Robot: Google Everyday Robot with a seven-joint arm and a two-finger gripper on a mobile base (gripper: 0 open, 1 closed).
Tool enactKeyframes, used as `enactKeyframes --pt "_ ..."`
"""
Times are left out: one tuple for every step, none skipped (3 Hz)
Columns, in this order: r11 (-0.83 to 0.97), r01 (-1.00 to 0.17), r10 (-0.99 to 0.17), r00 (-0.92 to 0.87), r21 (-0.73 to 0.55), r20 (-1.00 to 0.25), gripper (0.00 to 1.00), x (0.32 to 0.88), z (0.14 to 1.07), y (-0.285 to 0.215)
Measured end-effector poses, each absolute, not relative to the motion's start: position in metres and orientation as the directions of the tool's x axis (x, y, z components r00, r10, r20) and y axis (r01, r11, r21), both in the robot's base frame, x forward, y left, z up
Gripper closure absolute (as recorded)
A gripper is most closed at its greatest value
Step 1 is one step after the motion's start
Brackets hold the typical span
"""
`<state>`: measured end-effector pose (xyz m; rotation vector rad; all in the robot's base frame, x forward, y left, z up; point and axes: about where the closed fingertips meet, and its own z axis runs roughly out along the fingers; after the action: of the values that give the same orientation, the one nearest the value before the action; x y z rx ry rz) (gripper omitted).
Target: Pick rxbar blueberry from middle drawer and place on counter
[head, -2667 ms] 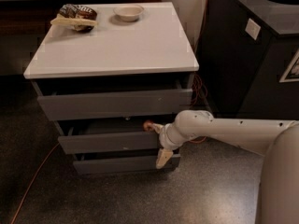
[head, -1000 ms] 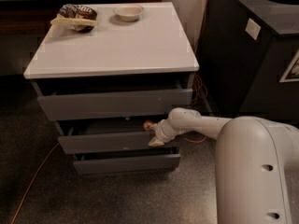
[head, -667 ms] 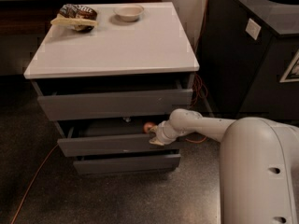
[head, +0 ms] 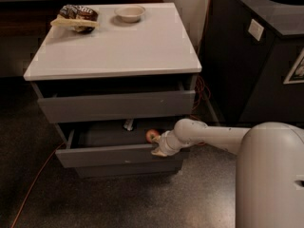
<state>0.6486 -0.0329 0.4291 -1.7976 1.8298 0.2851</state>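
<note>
A white arm [head: 213,137] reaches in from the right, and its tool [head: 159,149] sits at the right end of the pulled-out middle drawer [head: 109,156], against the front edge. How wide the tool stands, I cannot tell. Just beside it lies a red apple [head: 152,136]. The rxbar blueberry [head: 128,124] rests at the drawer's back (partly shadowed). On the drawer cabinet [head: 123,46] sit a snack bag [head: 76,17] and a bowl [head: 129,13].

Hand [head: 158,148] low, arm [head: 214,137] outstretched.
</note>
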Motion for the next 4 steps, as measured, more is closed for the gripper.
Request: enactKeyframes --pt "0.081 -0.971 -0.853 0.049 -0.226 -0.519 1.0 0.6486 0.4303 -0.0329" --pt "0.081 -0.971 -0.853 0.049 -0.226 -0.519 1.0 0.6485 0.4303 -0.0328" --pt "0.081 -0.971 -0.853 0.049 -0.226 -0.519 1.0 0.6485 0.4303 -0.0328" --pt "0.081 -0.971 -0.853 0.049 -0.226 -0.519 1.0 0.6484 0.4303 -0.0328"
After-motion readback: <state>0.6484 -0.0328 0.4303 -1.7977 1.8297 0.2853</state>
